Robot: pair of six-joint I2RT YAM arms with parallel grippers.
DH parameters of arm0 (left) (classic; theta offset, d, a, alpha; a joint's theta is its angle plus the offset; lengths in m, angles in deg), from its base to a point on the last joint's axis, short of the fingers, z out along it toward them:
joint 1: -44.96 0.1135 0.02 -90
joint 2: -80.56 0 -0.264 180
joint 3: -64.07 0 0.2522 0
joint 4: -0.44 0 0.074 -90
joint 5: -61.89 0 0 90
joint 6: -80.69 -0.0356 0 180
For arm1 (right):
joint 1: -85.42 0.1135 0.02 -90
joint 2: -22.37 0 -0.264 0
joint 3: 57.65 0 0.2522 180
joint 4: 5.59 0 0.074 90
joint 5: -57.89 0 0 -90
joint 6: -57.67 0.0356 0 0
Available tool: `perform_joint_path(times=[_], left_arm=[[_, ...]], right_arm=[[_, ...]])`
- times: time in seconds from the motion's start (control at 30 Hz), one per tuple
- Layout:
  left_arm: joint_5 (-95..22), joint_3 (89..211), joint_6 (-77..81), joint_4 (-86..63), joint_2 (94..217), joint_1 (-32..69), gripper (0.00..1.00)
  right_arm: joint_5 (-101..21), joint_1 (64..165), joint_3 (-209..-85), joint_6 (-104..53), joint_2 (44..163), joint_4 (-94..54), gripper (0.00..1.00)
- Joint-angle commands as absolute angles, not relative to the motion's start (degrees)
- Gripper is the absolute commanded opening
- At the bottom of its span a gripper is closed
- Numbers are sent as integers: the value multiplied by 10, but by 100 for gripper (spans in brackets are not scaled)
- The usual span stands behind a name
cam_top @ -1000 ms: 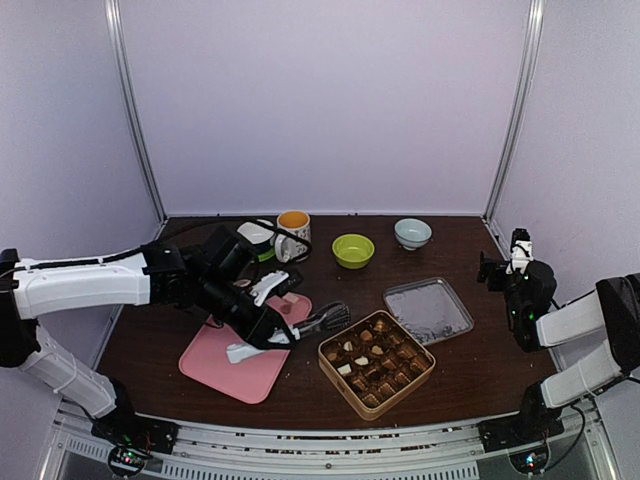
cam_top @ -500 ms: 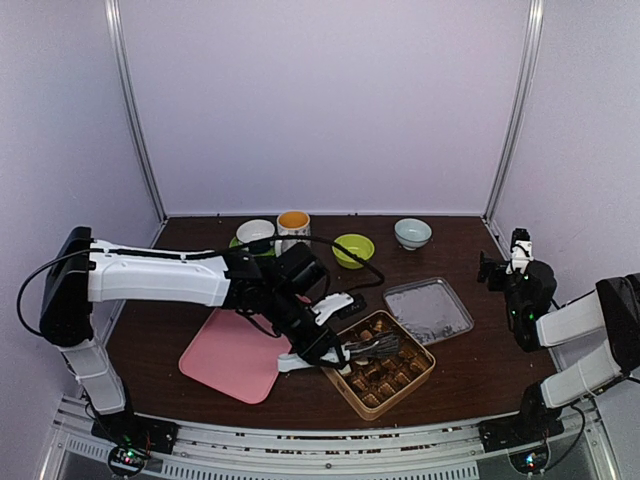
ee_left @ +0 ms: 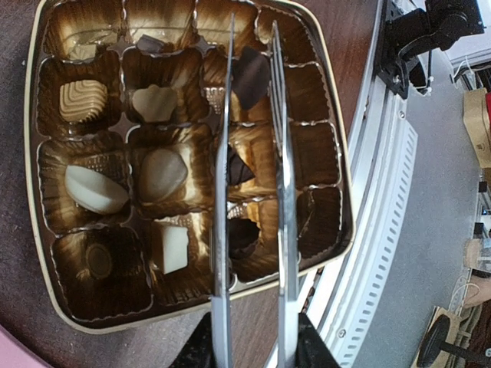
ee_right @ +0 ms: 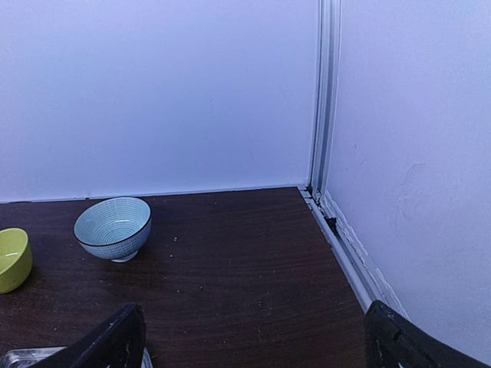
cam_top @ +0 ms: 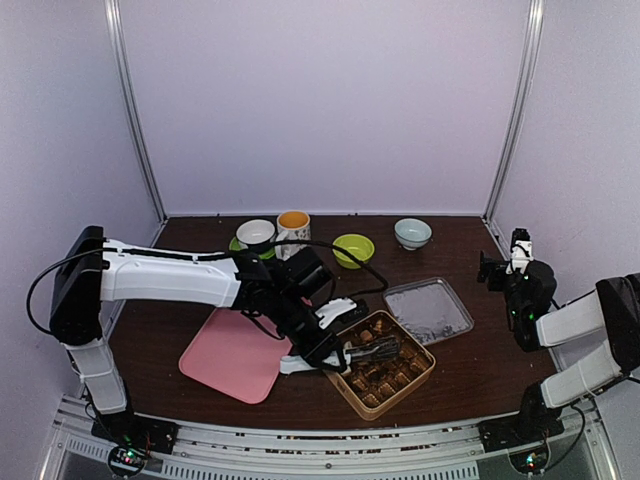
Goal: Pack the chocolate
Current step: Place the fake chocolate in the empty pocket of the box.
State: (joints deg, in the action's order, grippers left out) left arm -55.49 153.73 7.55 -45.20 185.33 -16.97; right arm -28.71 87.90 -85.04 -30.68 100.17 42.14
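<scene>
The open gold box [cam_top: 428, 372] holds chocolates in gold cups. In the left wrist view the box [ee_left: 31, 230] shows cream and tan pieces [ee_left: 163, 172] on the left and dark pieces [ee_left: 242, 234] in the middle. My left gripper [cam_top: 312, 352] [ee_left: 253, 354] is shut on the metal tongs [ee_left: 221, 230], which reach over the box. A dark chocolate piece [ee_left: 249, 77] sits between the tong tips. My right gripper [cam_top: 500, 270] [ee_right: 253, 349] is open and empty, far right, above the table near its edge.
A silver lid [cam_top: 428, 310] lies right of the box. A pink board [cam_top: 235, 355] lies to its left. At the back stand a green bowl [cam_top: 353, 250], a blue bowl [cam_top: 412, 233] [ee_right: 113, 227] and two cups [cam_top: 293, 222].
My left arm has swung right from the pink board, carrying the tongs over the gold box. The right arm has not moved.
</scene>
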Motion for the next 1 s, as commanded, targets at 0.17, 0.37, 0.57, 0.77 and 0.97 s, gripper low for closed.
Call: perform_joint_path(times=[0.17,0.37,0.57,0.77,0.97], left_arm=[[-563,1561,69,-446,1857,-170,32],[-550,1556,69,-437,1846,-170,39],[-543,1556,73,-435,1845,-170,42],[-511,1543,78,-426,1821,-170,41],[-456,1518,91,-411,1767,-167,38]], right_arm=[[-289,877,-858,-309,1002,429,100],[-289,877,-858,-309,1002,430,100],[-289,877,-858,-309,1002,430,100],[-289,877,-858,-309,1002,430,100],[-289,877,-858,-309,1003,429,100]])
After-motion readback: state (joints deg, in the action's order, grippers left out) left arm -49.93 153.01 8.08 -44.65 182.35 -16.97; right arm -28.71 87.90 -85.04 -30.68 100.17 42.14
